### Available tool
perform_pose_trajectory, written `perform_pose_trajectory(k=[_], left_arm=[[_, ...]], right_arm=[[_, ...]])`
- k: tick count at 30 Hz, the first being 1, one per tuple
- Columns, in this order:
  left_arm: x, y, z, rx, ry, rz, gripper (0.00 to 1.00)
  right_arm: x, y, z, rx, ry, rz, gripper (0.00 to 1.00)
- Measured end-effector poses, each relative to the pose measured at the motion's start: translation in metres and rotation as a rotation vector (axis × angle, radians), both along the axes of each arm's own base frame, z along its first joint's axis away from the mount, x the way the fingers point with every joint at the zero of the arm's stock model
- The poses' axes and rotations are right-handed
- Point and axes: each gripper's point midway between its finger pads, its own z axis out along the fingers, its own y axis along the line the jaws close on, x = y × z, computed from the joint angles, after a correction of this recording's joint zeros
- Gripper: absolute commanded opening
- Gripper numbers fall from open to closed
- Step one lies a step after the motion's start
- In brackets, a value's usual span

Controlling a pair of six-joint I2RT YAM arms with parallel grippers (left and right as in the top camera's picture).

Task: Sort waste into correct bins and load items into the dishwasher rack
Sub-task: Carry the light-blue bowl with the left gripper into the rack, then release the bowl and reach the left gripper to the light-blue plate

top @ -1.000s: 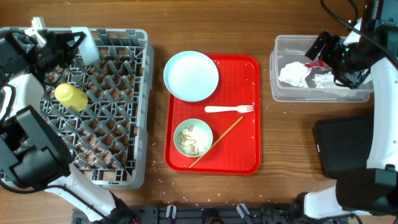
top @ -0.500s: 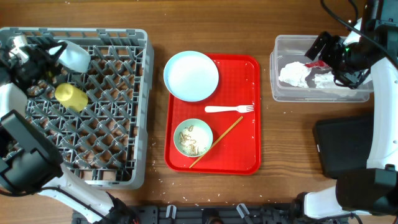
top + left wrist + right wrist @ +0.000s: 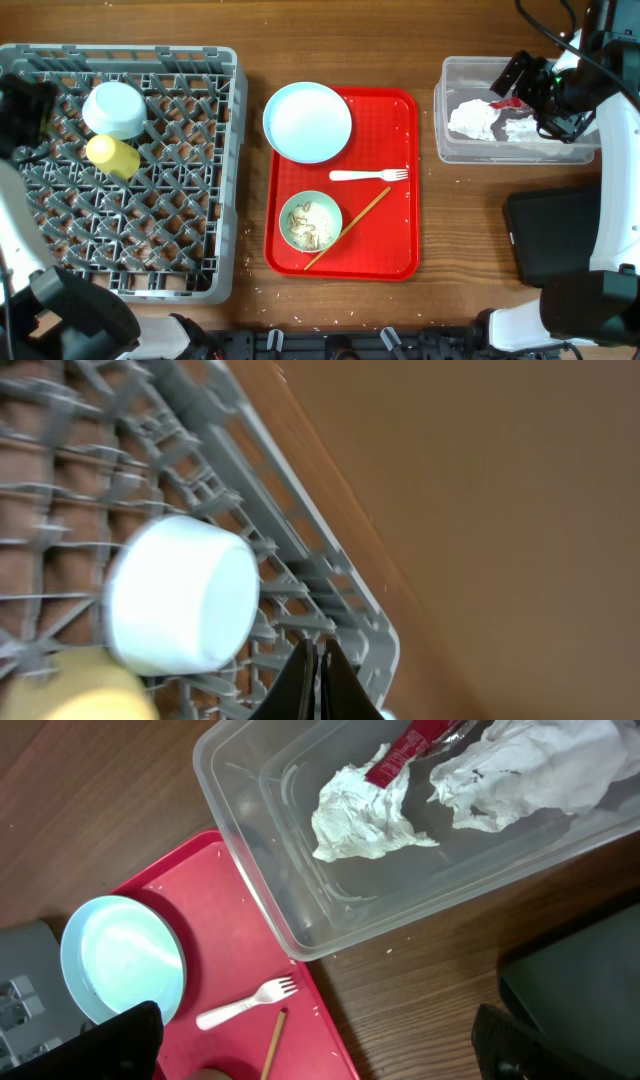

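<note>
**Dishwasher rack** (image 3: 130, 52), worktop's left edge. Far left corner holds the light blue bowl (image 3: 116, 108), upturned, and the yellow cup (image 3: 113, 156) on its side, just beside the bowl.

**Red tray** (image 3: 410, 200), worktop's centre.
- Plate (image 3: 307, 122): far left corner.
- Green bowl (image 3: 310, 221) with crumbs (image 3: 312, 232): near edge.
- Fork (image 3: 368, 176) and chopstick (image 3: 348, 229): mid-tray.

**Clear tub** (image 3: 445, 110), worktop's far right corner: napkins (image 3: 475, 120), red wrapper (image 3: 510, 102).

**Black bin** (image 3: 555, 235), worktop's right edge.

**Left gripper** (image 3: 316, 678): fingers pressed together, empty, at the rack's left edge.

**Right gripper** (image 3: 318, 1045): fingers spread wide, empty, above the tub.

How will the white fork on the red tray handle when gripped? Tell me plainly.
The white fork looks thin and plastic, so probably light and slightly bendy. It lies flat on the smooth red tray, so a pinch may skid it sideways rather than get under it. Lying flat, it seems unlikely to roll.
</note>
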Motion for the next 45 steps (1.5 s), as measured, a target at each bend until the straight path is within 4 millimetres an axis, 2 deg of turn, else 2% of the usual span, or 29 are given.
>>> perform_pose_trajectory(k=[3, 6, 9, 11, 13, 20, 24, 29, 31, 33, 40, 45], left_arm=[[0.022, -0.041, -0.008, 0.156, 0.035, -0.112, 0.04], [0.035, -0.058, -0.029, 0.288, 0.124, -0.118, 0.04], [0.039, -0.049, -0.064, 0.347, 0.224, -0.105, 0.04], [0.039, -0.039, -0.094, 0.356, 0.306, -0.088, 0.04], [0.036, -0.029, -0.108, 0.372, 0.353, -0.063, 0.04], [0.012, 0.013, -0.114, 0.401, 0.435, 0.049, 0.04], [0.014, 0.014, -0.112, 0.389, 0.416, 0.046, 0.04], [0.029, -0.010, -0.095, 0.317, 0.296, -0.056, 0.04], [0.027, -0.012, -0.097, 0.324, 0.302, -0.079, 0.04], [0.022, -0.007, -0.102, 0.346, 0.337, -0.068, 0.04], [0.010, 0.017, -0.137, 0.374, 0.455, -0.029, 0.04], [0.000, 0.035, -0.134, 0.383, 0.481, 0.045, 0.04]], right_arm=[[0.000, 0.000, 0.000, 0.000, -0.001, 0.000, 1.00], [0.000, 0.000, 0.000, 0.000, -0.001, 0.000, 1.00], [0.000, 0.000, 0.000, 0.000, 0.000, 0.000, 1.00], [0.000, 0.000, 0.000, 0.000, -0.001, 0.000, 1.00], [0.000, 0.000, 0.000, 0.000, -0.001, 0.000, 1.00], [0.000, 0.000, 0.000, 0.000, -0.001, 0.000, 0.99], [0.000, 0.000, 0.000, 0.000, -0.001, 0.000, 1.00], [0.000, 0.000, 0.000, 0.000, -0.001, 0.000, 1.00], [0.000, 0.000, 0.000, 0.000, -0.001, 0.000, 1.00], [0.000, 0.000, 0.000, 0.000, -0.001, 0.000, 1.00], [0.000, 0.000, 0.000, 0.000, -0.001, 0.000, 1.00], [0.000, 0.000, 0.000, 0.000, -0.001, 0.000, 1.00]])
